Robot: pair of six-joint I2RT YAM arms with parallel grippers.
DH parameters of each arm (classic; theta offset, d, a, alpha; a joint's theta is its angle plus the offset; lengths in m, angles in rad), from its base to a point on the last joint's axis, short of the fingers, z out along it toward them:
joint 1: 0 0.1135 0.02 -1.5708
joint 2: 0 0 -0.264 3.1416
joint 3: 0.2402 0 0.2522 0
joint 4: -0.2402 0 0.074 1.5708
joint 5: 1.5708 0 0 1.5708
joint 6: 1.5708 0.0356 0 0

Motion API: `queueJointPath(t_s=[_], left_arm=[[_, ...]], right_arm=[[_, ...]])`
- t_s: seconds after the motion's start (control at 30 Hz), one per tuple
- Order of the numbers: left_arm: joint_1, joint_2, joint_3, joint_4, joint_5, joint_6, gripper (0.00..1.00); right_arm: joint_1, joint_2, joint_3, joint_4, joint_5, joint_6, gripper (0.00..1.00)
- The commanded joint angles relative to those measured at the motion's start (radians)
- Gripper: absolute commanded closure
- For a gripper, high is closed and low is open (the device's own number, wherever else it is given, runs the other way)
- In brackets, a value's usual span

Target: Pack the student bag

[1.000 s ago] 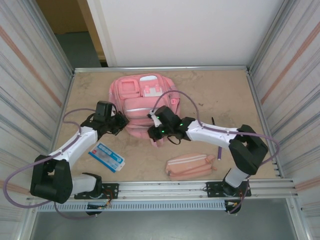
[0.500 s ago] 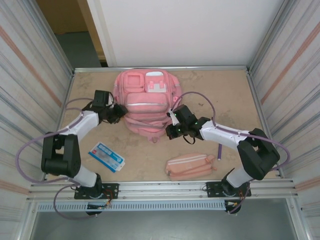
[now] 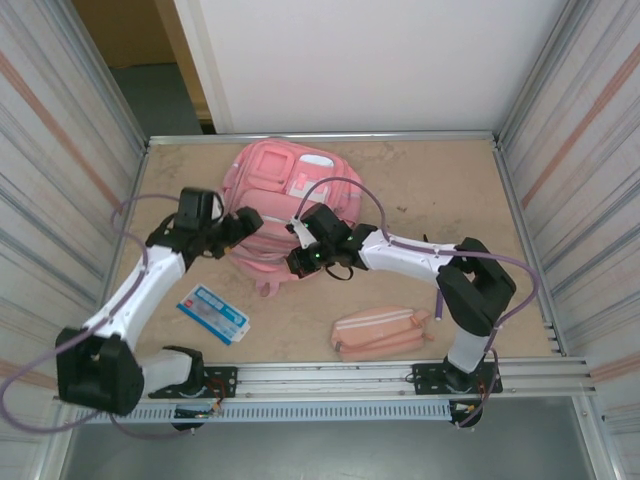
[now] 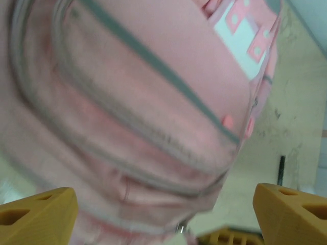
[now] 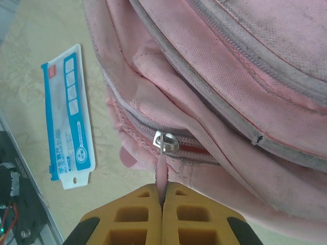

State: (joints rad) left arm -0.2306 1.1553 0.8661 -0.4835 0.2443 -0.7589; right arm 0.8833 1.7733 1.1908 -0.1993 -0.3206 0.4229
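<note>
Right claw (image 5: pixel 162 190) nipping zipper pull (image 5: pixel 162 166), student bag (image 5: pixel 245 92) directly ahead

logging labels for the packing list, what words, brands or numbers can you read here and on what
No text is clear enough to quote.
On the blue and white packet: a small red logo and rows of white print, too small and blurred to read.
On the student bag: the checkered patch is only a pattern, no lettering seen.
On the pencil pouch: no lettering seen.
</note>
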Motion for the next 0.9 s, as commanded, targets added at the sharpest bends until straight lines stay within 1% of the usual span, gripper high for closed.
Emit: queueJointPath(t_s=[0.0, 0.07, 0.17, 0.33, 0.4, 0.47, 0.57, 0.63, 0.7, 0.77, 0.83, 0.87], left_arm=[[0.004, -0.065, -0.092, -0.076, -0.077, -0.092, 0.14], [-0.016, -0.084, -0.111, -0.075, -0.096, -0.133, 0.18], [-0.078, -0.064, -0.116, -0.051, -0.158, -0.178, 0.23], [-0.117, 0.047, -0.127, 0.049, -0.107, -0.257, 0.25], [-0.137, 0.087, -0.145, 0.133, -0.093, -0.272, 0.26], [-0.149, 0.126, -0.149, 0.189, -0.073, -0.281, 0.32], [-0.159, 0.184, -0.118, 0.175, -0.114, -0.234, 0.4], [-0.158, 0.204, -0.105, 0.163, -0.15, -0.207, 0.51], [-0.157, 0.209, -0.087, 0.141, -0.165, -0.185, 0.69], [-0.158, 0.192, -0.078, 0.135, -0.156, -0.149, 0.81], [-0.158, 0.164, -0.077, 0.143, -0.153, -0.111, 0.89], [-0.157, 0.149, -0.074, 0.139, -0.156, -0.095, 0.95]], right_arm=[[0.007, 0.022, 0.01, 0.072, -0.077, 0.029, 1.0], [0.013, 0.027, -0.003, 0.087, -0.086, 0.039, 1.0], [0.027, 0.028, -0.018, 0.109, -0.096, 0.052, 1.0], [0.07, 0.022, -0.047, 0.14, -0.061, 0.077, 1.0], [0.074, 0.026, -0.057, 0.143, -0.054, 0.084, 1.0], [0.075, 0.028, -0.061, 0.138, -0.045, 0.095, 1.0], [0.076, 0.022, -0.071, 0.133, -0.041, 0.103, 1.0], [0.075, 0.013, -0.077, 0.123, -0.031, 0.097, 1.0], [0.075, 0.001, -0.089, 0.104, -0.009, 0.093, 1.0], [0.073, -0.01, -0.11, 0.094, 0.015, 0.09, 1.0], [0.065, -0.016, -0.132, 0.085, 0.036, 0.082, 1.0], [0.058, -0.016, -0.144, 0.078, 0.043, 0.079, 1.0]])
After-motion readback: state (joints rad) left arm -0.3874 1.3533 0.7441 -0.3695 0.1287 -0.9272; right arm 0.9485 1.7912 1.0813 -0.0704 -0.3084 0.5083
